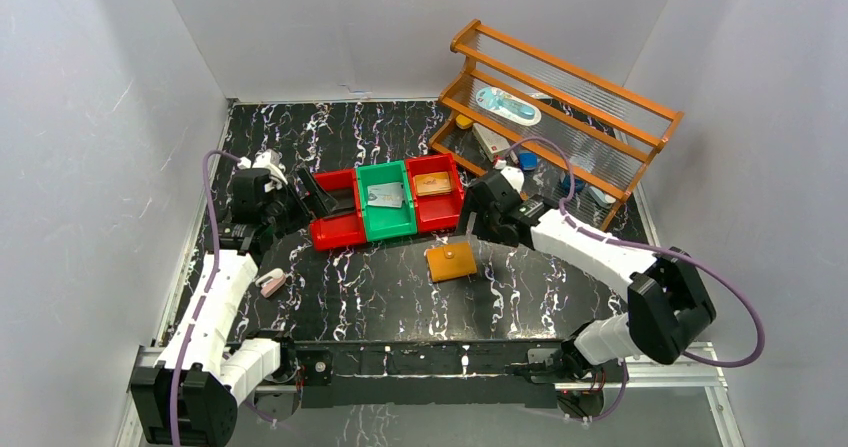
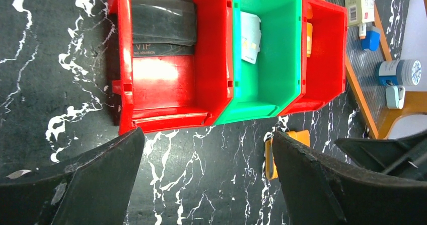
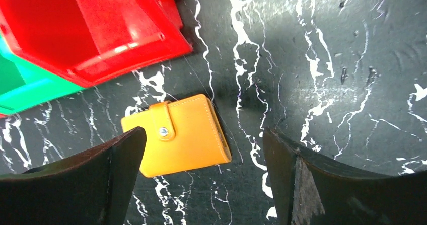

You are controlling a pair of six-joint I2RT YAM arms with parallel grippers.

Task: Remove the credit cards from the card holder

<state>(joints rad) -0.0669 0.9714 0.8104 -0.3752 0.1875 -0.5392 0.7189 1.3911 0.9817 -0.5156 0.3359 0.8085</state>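
The card holder (image 1: 451, 261) is a tan-orange wallet that lies shut on the black marble table, its snap tab fastened (image 3: 162, 129). My right gripper (image 3: 204, 134) hovers open just above it, with the holder partly under the left finger; in the top view this gripper (image 1: 470, 223) sits just behind the holder. A pale credit card (image 2: 250, 44) lies in the green bin (image 1: 386, 217). My left gripper (image 2: 206, 134) is open and empty at the left end of the bins, and a corner of the holder (image 2: 297, 137) shows past its right finger.
A red bin (image 1: 337, 229) on the left holds a black wallet (image 2: 162, 28). The red bin (image 1: 437, 212) on the right holds a small brown case (image 1: 433, 183). A wooden rack (image 1: 560, 107) with small items stands back right. A small pink-white object (image 1: 270, 283) lies beside the left arm.
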